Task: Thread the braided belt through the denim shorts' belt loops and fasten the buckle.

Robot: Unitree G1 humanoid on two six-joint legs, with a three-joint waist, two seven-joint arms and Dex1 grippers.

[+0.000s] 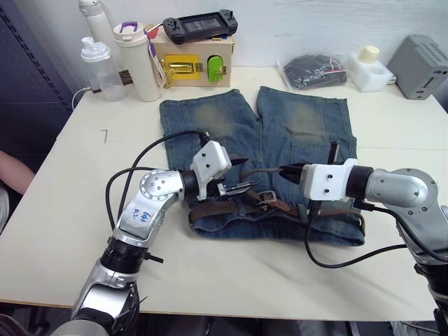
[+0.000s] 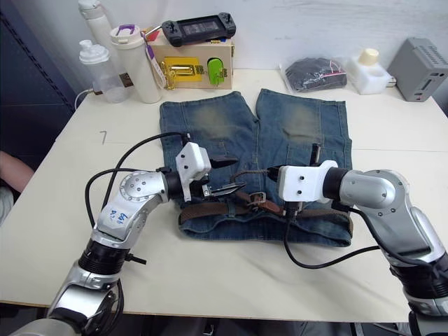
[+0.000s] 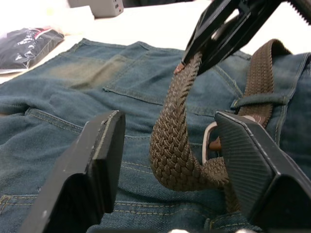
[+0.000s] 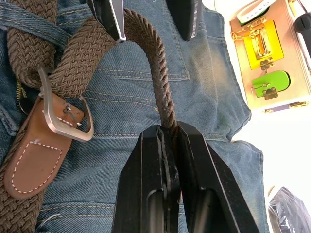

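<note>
— So why is the braided belt (image 4: 155,68) arched above the denim shorts (image 1: 280,133)?
— Right gripper (image 4: 167,133) pinches its strap shut, lifting slack over the worktop's middle; left gripper (image 3: 167,150) waits wide open around the loop, beside the buckle (image 4: 65,114).

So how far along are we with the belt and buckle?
Done: the braided belt lies along the waistband of the denim shorts, under at least one belt loop, and the strap passes through the buckle. In hand: the right gripper is shut on the strap's free end, holding it arched up; the left gripper is open around that loop. Left: whether the prong is seated can't be told, so fastening remains unconfirmed.
</note>
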